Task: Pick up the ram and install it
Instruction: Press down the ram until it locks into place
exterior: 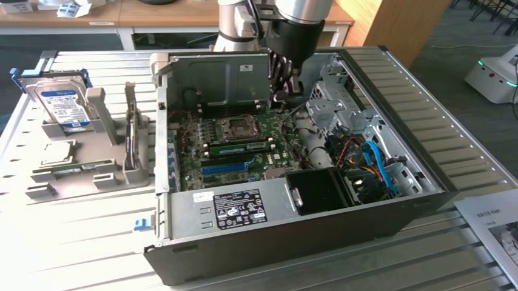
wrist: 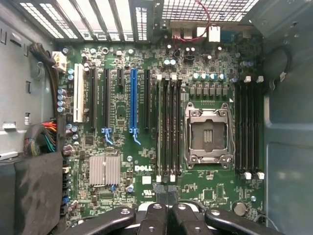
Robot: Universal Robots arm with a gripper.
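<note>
Ram (exterior: 241, 146): stands on edge inside case (exterior: 215, 73), on board (exterior: 190, 139), in a slot at six o'clock from socket (exterior: 240, 125) in the exterior view. Might sit half-latched, or crack under an off-line push from gripper (exterior: 283, 96), pressed together on nothing at one o'clock from the socket. Could also snag cables (exterior: 368, 154) at three o'clock on a wide swing.

Green motherboard (wrist: 146, 161) with a blue slot strip (wrist: 133, 98) and a white slot (wrist: 78, 98), black gripper (wrist: 166, 196), silver hard drive (exterior: 63, 103) with blue label, pale grey slatted table (exterior: 81, 242), blue cables (exterior: 376, 160)
</note>
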